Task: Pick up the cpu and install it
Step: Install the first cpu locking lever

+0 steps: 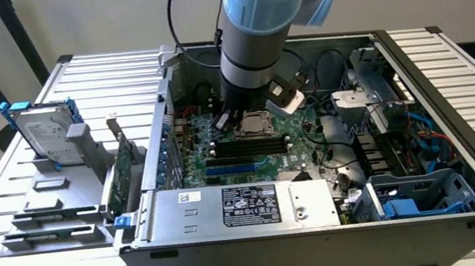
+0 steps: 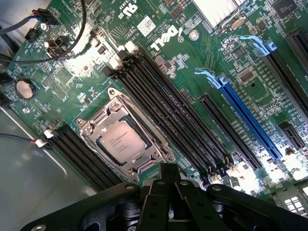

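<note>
Wrist view: cpu (image 2: pixel 124 142) already sits in its socket (image 2: pixel 126 144) below my gripper (image 2: pixel 168 192); the gripper is closed and empty.

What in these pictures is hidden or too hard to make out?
- Small silver square cpu in its metal socket: its printing is too small to read in the wrist view.
- Black gripper: rear part cut off by the picture edge.
- Exterior view: the grey-blue robot arm hides the board behind it.
</note>
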Tool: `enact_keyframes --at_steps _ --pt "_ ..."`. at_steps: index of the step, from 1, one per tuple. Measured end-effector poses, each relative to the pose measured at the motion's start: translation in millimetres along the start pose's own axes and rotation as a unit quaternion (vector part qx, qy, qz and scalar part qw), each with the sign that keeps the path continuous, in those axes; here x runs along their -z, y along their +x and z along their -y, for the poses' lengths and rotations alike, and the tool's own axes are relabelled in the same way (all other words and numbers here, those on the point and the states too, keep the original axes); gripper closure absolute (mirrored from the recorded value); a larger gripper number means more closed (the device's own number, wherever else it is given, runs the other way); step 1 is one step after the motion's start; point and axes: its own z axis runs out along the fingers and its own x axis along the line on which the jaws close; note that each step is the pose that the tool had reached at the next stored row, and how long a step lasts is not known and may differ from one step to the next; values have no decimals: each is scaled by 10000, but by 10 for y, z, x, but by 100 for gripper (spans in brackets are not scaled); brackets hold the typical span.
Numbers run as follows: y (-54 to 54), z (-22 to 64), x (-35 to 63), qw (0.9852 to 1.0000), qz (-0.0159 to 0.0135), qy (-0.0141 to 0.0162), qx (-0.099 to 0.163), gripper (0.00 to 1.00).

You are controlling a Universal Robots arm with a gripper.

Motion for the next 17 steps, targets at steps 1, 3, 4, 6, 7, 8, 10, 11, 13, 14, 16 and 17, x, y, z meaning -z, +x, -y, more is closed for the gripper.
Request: enact_keyframes --at_steps 1,3,4,6,7,8,10,11,13,14,16,17 --pt "-3 -1 -9 10000 2 1 5 89" --pt "-10 -3 -27 10000 5 4 18 89" --pt "-14 -4 -36 10000 8 5 27 89" --pt "-21 -4 -53 10000 12 9 45 89" --pt "-25 -3 -61 10000 15 11 56 89" --pt "-29 -2 -67 10000 18 13 66 89" --pt "-39 3 -80 10000 25 17 86 89" --pt "-44 5 -87 9999 28 19 95 89" --pt "-53 8 -103 9999 33 22 112 89" --pt "-56 8 -110 9999 34 23 123 89" --pt "-60 6 -121 9999 37 24 139 89" --pt "-62 5 -127 9999 38 24 147 89"
